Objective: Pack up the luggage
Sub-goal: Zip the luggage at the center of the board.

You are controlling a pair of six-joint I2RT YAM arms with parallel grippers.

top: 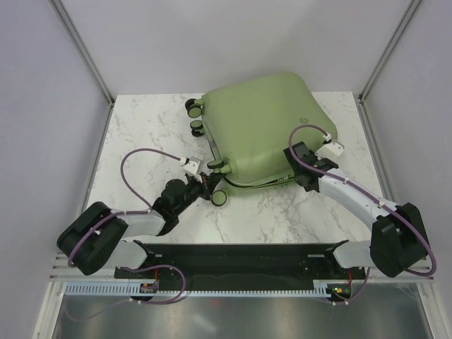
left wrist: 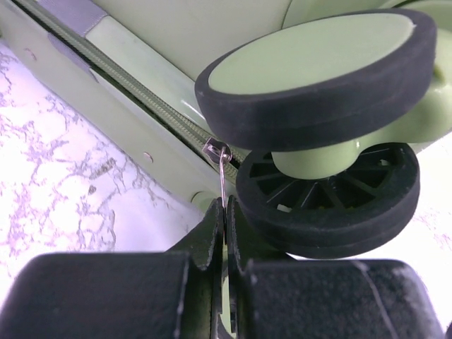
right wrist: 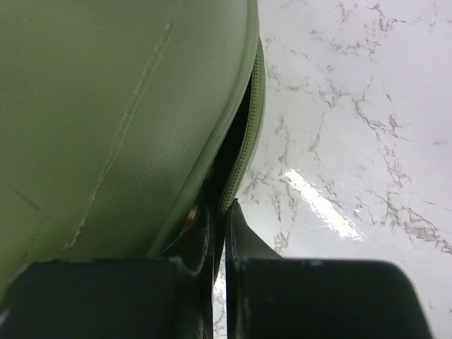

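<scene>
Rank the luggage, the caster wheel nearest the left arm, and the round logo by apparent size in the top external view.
1. luggage, by far the largest
2. caster wheel, much smaller
3. round logo, smallest, a tiny mark on the shell

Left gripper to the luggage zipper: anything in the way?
Nothing visible. The left gripper is shut on the zipper pull of the luggage, at the corner by a caster wheel. The wheel sits beside the gripper, not between it and the pull.
</scene>
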